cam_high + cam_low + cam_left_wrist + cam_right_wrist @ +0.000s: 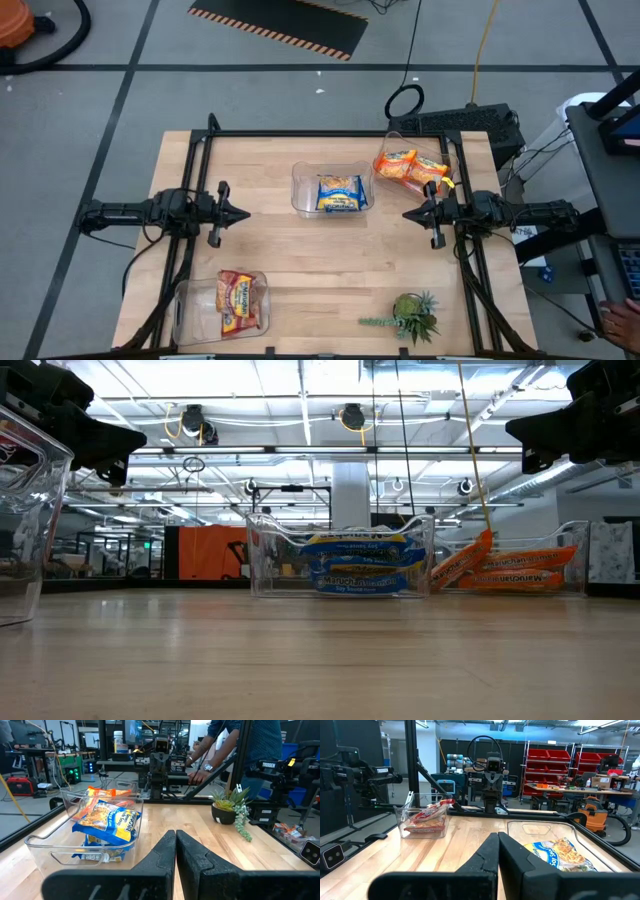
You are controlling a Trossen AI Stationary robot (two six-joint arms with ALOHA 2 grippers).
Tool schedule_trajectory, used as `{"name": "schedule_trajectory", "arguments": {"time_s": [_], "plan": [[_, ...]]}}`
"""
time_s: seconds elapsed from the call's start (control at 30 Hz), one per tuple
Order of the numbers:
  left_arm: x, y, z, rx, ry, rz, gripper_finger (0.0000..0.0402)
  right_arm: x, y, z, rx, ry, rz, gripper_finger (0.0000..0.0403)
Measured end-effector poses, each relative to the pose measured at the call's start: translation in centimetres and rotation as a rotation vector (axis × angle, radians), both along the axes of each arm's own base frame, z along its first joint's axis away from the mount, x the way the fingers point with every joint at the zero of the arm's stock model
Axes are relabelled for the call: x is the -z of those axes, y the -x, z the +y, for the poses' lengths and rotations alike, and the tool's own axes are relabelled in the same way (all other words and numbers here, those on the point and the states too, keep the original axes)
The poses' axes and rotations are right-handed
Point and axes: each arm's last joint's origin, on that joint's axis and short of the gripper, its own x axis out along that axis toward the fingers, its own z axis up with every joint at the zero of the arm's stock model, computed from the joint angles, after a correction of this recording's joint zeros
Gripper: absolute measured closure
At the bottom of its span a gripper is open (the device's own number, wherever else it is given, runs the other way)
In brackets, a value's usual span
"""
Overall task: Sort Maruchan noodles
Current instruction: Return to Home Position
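Observation:
The Maruchan noodles lie in three clear bins. Blue-and-yellow packets (340,193) are stacked in the bin at the table's far middle. Orange packets (410,168) fill the bin at the far right, one leaning on its wall (460,565). Dark red packets (238,300) lie in the bin at the near left. My left gripper (240,212) hovers shut at the left side, pointing level toward the table's middle. My right gripper (410,214) hovers shut at the right side, facing it. Neither holds anything.
A small green spiky plant (412,316) in a pot stands at the near right. Bare wood (330,260) lies between the two grippers. A person (235,745) stands beyond the table's right side, one hand by a laptop.

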Motion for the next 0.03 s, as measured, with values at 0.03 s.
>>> {"name": "schedule_trajectory", "arguments": {"time_s": [0.03], "plan": [[0.0,0.0,0.0,0.0,0.0,0.0,0.0382,-0.01,0.0,0.0,0.0,0.0,-0.001,0.0403]]}}
